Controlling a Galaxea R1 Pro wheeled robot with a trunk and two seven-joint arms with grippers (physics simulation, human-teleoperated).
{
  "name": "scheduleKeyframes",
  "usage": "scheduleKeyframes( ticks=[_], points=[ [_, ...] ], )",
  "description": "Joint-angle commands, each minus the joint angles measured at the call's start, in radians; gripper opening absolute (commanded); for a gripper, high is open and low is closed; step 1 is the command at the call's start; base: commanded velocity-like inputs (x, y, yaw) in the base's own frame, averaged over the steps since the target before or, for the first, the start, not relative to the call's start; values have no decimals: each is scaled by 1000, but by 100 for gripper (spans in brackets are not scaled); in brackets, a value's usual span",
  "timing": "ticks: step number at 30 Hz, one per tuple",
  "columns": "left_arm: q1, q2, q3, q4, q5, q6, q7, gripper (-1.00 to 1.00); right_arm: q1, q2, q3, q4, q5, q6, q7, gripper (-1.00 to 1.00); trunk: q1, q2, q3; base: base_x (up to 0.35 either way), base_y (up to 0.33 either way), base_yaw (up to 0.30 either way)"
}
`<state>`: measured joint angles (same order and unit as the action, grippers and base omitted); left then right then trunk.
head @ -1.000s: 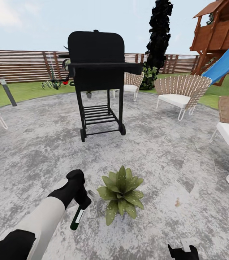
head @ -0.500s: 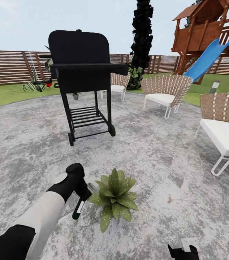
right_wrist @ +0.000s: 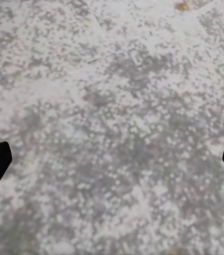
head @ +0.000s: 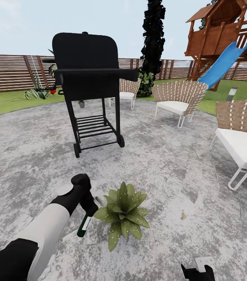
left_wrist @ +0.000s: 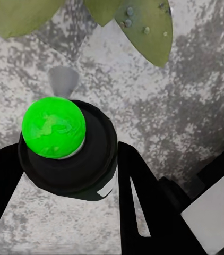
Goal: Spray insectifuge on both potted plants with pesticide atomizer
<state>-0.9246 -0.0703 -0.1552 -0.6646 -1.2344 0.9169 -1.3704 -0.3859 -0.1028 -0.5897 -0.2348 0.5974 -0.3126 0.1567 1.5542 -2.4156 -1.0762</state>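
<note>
Grey mottled patio point(head: 170, 164), black grill point(head: 88, 78) upper left; left end effector point(head: 85, 203) grips atomizer point(head: 84, 226), right end effector point(head: 196, 270) spread open.

Pesticide atomizer point(head: 84, 226): dark green, white label. Potted plant point(head: 123, 214): green leaves flecked with pale droplets. Patio point(head: 170, 164): mottled grey and white. Grill point(head: 88, 84): black. Chairs point(head: 178, 97): tan weave striped white, white cushions. Slide point(head: 224, 62): blue. Playhouse point(head: 232, 27): reddish-brown. Fence point(head: 10, 72): brown horizontal slats. Left gripper point(head: 87, 203): black.
</note>
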Motion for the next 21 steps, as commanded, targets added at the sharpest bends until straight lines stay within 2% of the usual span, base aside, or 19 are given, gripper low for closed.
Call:
scheduleKeyframes(
  ticks=[1, 4, 9, 15, 21],
  points=[
    [2, 1, -1, -1, -9, 10, -10, -100, -1, 0, -9, 0, 4, -3, 7, 100, 0, 0, -1, 0, 0, 0],
    [7, 1, -27, 0, -10, 10, -10, -100, -1, 0, -9, 0, 3, -4, 7, 100, 0, 0, -1, -31, 9, 0],
    [10, 0, -66, 0, -10, 11, -10, -100, -1, 2, -9, 0, 2, -3, 7, 100, 0, 0, -1, -247, 183, -37],
    [10, -2, -72, 0, -10, 12, -10, -100, -1, 2, -9, 0, 2, -3, 7, 100, 0, 0, -1, -242, 244, -246],
    [10, -2, -72, 0, -9, 13, -10, -100, -1, 2, -9, 0, 1, -3, 7, 100, 0, 0, -1, -5, 296, -183]
  ],
)
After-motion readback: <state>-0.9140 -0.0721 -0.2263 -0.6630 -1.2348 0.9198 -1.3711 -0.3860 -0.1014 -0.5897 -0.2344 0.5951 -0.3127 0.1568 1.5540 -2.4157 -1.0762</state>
